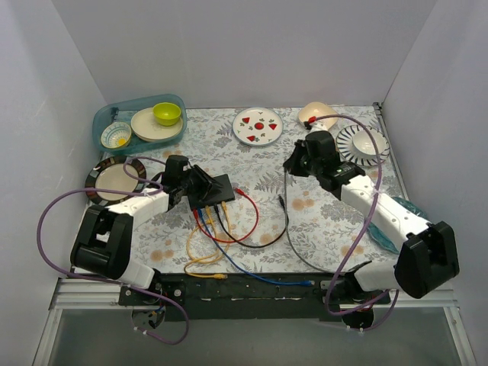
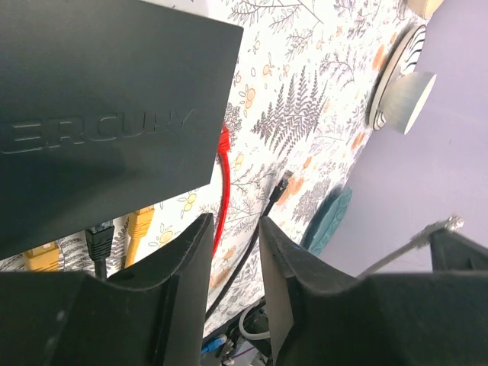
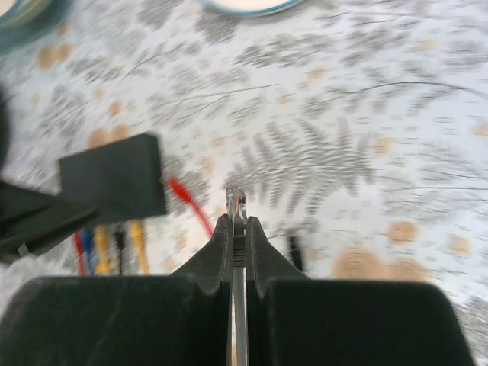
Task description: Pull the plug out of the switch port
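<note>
Switch (image 2: 99, 99) lies flat on the floral tablecloth (image 2: 305, 91), close beside the left gripper (image 2: 235, 223), whose fingers stand spread, holding nothing. Yellow cable (image 2: 139, 226) and black cable (image 2: 99, 242) sit in its near edge. Right gripper (image 3: 237, 221) pinches a clear plug (image 3: 236, 200) at its fingertips, switch well off to its left

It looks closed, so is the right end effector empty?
No, the right end effector grips a grey cable with a clear plug.
</note>
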Robot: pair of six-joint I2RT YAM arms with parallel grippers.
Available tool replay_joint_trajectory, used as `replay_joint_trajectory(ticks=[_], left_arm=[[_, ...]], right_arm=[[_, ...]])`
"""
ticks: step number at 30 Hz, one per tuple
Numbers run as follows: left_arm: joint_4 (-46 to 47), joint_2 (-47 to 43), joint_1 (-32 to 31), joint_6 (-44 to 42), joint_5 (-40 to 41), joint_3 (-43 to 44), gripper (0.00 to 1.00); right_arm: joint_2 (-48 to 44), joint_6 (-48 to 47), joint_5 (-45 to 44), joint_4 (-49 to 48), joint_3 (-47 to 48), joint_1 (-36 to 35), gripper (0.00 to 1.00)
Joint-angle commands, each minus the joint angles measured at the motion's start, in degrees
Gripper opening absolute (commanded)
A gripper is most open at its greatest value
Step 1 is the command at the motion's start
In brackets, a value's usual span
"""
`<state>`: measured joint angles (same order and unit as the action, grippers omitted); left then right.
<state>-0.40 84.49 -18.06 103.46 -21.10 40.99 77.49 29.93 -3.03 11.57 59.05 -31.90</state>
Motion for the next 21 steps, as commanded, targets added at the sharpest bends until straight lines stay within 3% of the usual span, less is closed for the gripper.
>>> replay_joint_trajectory(ticks=[1,5,6,9,12,16,21], left_arm=[[-4.07,-2.57,0.49,-0.72,2.82,1.55,0.31],[-6.27,-3.89,1.19,-0.36,4.58,1.72,0.33],[-6.8,-4.33,1.54,-0.1,4.84,1.98,0.33],[-7.77,-5.12,2.68,-0.1,5.28,2.6,0.37],[-8.56,-5.3,3.91,-0.71,5.55,4.79,0.43],[-10.4,-2.67,5.32,-2.55,6.25,8.57,0.44],[-11.29,1.03,6.9,-3.18,5.81,9.99,0.43]], right_arm=[[-0.33,-1.37,-12.7,7.66,0.45,6.75,0.01],[3.09,-0.23,-15.78,8.82,-0.25,13.35,0.03],[3.28,-0.05,-15.09,8.73,0.1,14.23,0.19],[1.44,0.3,-8.01,2.16,-0.94,13.1,0.44],[1.51,1.18,0.7,-3.3,-0.52,8.9,0.57],[7.57,1.62,11.27,-4.1,5.19,1.51,0.58],[15.39,4.16,22.07,-12.52,3.01,-6.58,0.56]])
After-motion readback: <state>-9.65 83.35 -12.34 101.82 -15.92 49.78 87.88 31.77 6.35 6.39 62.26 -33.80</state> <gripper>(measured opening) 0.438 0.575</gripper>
